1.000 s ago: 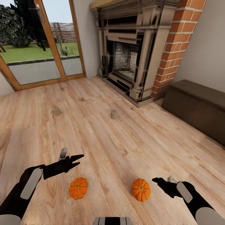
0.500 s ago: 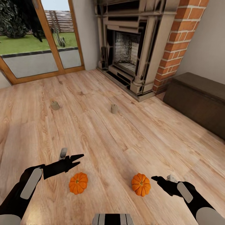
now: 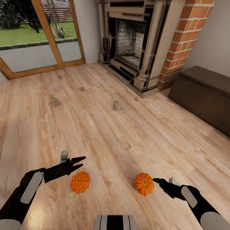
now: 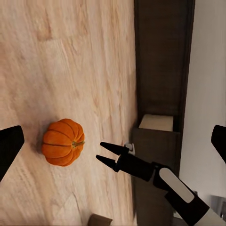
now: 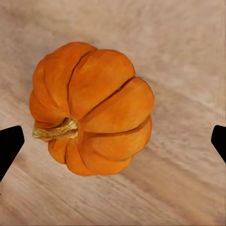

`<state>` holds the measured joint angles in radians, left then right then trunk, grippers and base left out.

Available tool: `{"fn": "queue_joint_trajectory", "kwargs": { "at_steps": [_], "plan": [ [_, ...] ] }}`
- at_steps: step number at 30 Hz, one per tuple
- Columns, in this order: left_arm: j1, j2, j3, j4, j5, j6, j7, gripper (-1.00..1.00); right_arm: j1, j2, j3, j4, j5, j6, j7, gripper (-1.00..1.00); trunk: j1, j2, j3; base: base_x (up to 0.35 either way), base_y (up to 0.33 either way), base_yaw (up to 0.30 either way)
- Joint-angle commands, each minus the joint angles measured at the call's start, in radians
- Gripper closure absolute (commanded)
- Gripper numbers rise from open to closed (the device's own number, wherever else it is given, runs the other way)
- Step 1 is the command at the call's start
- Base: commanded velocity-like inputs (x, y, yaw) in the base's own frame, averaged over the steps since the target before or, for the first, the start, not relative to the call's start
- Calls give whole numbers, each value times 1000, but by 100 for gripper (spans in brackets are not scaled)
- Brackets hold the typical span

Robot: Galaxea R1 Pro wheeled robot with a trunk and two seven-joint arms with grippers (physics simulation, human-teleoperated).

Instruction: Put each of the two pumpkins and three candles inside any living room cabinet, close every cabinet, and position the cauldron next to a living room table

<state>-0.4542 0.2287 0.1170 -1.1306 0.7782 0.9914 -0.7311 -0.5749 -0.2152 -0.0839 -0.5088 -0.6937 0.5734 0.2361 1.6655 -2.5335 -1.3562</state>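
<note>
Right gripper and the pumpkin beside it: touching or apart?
Apart. The right wrist view shows the pumpkin between the right gripper fingertips, nearer the left one, with bare floor on both sides.

Two small ribbed orange pumpkins sit on the wooden floor in the lower part of the head view, one at lower left (image 3: 80,182) and one at lower right (image 3: 144,183), well apart; the right wrist view shows the latter's short tan stem pointing sideways. Two stubby grey-beige candles stand upright further up the frame, one at left (image 3: 54,102) and one near the centre (image 3: 117,105). The long dark brown cabinet (image 3: 204,95) lies along the wall at the right edge.
</note>
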Motion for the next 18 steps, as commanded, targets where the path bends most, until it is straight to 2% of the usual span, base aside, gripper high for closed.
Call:
{"fn": "queue_joint_trajectory", "kwargs": {
  "at_steps": [1, 8, 14, 18],
  "plan": [
    [-1, 0, 1, 0, -2, 4, -5, -100, 0, 0, -5, 0, 1, 6, 16, -100, 0, -1, -5, 0, 0, 0],
    [0, 1, 1, 0, -3, 4, -69, -100, 0, 0, -5, -5, 5, 7, 53, -100, 3, -2, -32, 0, 0, 0],
    [0, 1, 1, 0, -4, 4, -78, -100, 0, 0, -5, -12, 5, 7, 58, -100, 6, -4, -55, 0, 0, 0],
    [0, 1, 1, 0, -4, 4, -80, -100, 0, 0, -5, -13, 6, 6, 75, -100, 6, -4, -55, 0, 0, 0]
  ]
}}
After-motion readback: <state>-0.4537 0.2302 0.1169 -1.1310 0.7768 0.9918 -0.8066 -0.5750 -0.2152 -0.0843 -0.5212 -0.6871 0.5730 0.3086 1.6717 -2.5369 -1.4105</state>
